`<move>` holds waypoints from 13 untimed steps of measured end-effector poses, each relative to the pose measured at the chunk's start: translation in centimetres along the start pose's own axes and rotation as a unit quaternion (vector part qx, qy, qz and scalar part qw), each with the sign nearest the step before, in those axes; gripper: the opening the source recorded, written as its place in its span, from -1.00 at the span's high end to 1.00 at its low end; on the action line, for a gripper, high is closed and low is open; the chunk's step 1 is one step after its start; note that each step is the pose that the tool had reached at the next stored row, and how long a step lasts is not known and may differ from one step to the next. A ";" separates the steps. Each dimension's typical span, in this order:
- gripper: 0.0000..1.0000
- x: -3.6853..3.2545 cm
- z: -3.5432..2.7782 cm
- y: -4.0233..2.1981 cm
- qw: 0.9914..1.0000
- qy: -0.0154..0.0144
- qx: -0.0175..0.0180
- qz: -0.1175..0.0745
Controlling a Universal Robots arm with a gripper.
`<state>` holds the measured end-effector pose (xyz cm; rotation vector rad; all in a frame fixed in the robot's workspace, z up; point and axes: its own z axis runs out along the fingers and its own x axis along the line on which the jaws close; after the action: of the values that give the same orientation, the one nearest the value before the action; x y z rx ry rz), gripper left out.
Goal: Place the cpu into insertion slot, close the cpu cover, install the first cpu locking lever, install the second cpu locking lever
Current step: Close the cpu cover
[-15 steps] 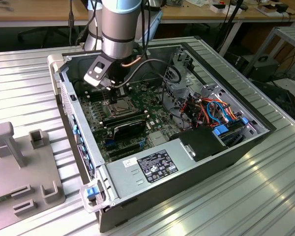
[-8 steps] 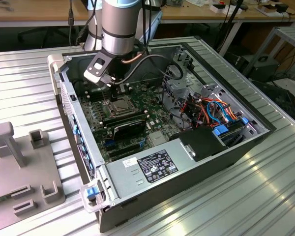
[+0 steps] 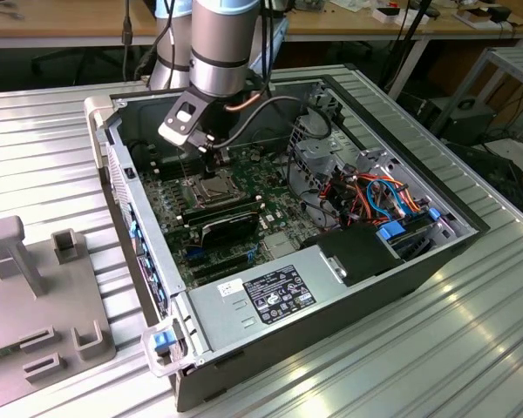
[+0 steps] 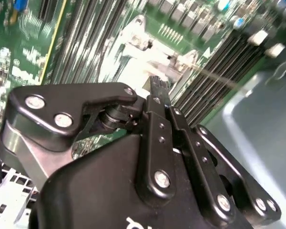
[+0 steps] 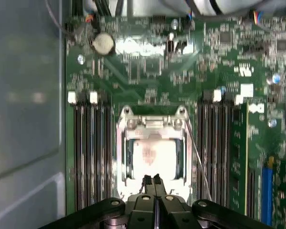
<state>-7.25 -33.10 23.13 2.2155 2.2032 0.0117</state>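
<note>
End effector (image 5: 151, 180) fingers (image 5: 146, 182) are pressed together with nothing clamped between them, poised just above one edge of the insertion slot (image 5: 119, 143). In the exterior view this assembly sits upper centre-left, inside the open computer case (image 3: 331, 287) on the ribbed metal surface (image 3: 436, 366). The cpu (image 5: 152, 155) lies in the slot, framed by the cpu cover (image 5: 152, 123). A thin wire lever (image 5: 196, 152) runs beside the slot.

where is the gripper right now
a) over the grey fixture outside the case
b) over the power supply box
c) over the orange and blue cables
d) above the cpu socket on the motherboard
d: in the exterior view the gripper hangs just above the insertion slot, and in the first wrist view its shut fingertips sit at the slot's edge.
</note>
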 end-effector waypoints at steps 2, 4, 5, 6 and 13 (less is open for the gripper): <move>0.79 0.01 0.07 0.81 1.000 0.000 0.000 0.000; 0.79 0.00 0.08 0.93 1.000 0.000 0.000 0.000; 0.79 0.00 0.08 0.93 1.000 0.000 0.000 0.000; 0.79 0.01 0.08 0.94 1.000 0.000 0.000 0.000; 0.79 0.01 0.08 1.01 1.000 0.000 0.000 0.000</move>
<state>-6.23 -33.10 23.07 2.2154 2.2033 0.0116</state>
